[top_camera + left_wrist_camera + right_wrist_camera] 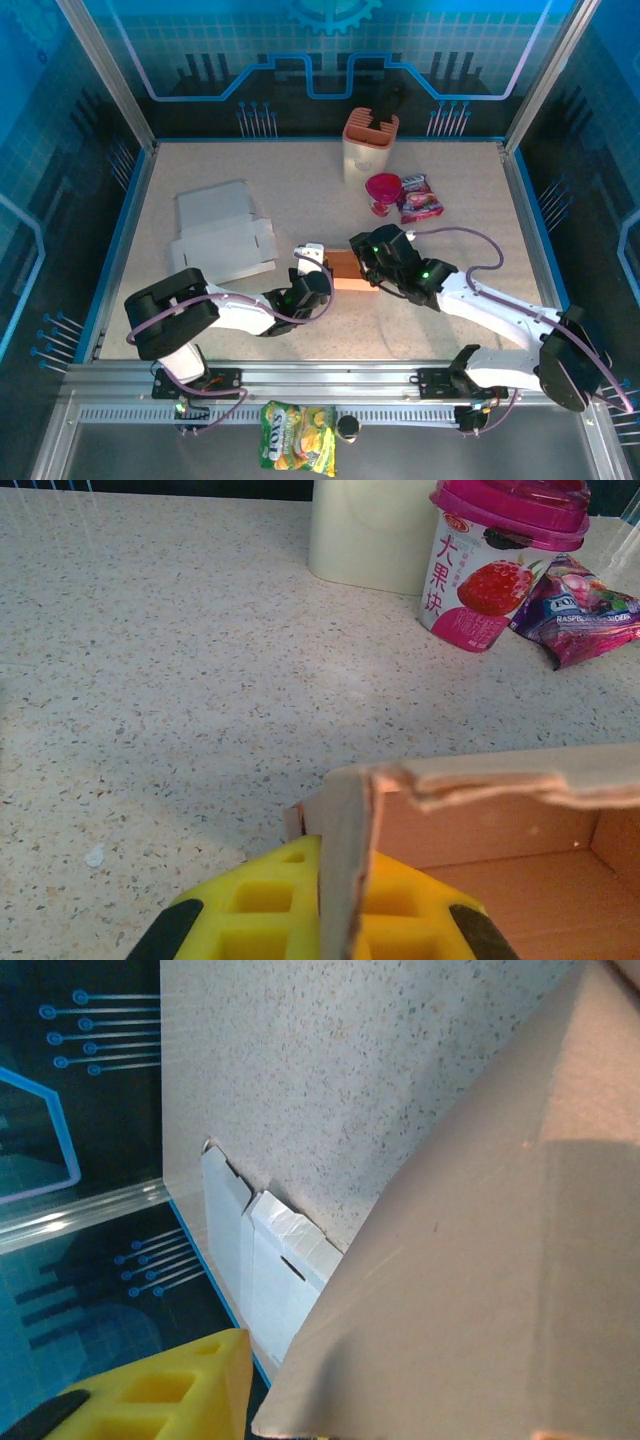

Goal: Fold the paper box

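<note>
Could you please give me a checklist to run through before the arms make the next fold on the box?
1. Left gripper shut on box wall: ok.
2. Right gripper holding box: cannot tell.
3. Box rim intact: not ok, looks frayed.
4. Cup and packet apart from box: ok.
5. Flat sheets apart from box: ok.

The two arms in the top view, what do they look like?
Both the left arm and right arm have white links, black joints and looping purple cables, with small green lights near the wrists. The wrist views show yellow fingers with square recesses.
</note>
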{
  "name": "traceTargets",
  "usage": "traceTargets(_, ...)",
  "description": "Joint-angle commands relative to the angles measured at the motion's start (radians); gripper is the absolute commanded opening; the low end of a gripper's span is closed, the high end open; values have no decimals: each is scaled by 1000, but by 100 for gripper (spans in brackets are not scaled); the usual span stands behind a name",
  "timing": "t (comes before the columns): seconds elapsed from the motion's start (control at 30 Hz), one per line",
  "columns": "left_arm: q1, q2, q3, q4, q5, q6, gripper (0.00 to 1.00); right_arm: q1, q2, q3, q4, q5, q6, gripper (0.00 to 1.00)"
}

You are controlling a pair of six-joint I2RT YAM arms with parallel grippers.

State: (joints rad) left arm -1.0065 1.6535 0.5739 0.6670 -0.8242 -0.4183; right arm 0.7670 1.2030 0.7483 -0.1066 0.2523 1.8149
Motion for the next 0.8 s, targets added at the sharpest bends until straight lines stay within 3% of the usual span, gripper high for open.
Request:
traceTargets(0.0, -10, 28, -22, -37, -3, -16, 0, -9, -6, 5, 30, -19, 23, 38)
traceTargets(0.17, -12, 31, -22, -38, -8, -20, 0, -11, -26, -32, 18, -27, 49, 22)
traceTargets(0.5, -17, 16, -36, -41, -9, -24, 0, -24, -22, -102, 65, -70, 87, 5)
traceTargets(0.57, -19, 5, -44, -47, -3, -29, 8, -22, -28, -111, 58, -68, 99, 0)
traceTargets(0.77, -37, -69, -76, -93, 11, -67, 25, -15, -20, -148, 73, -67, 132, 0)
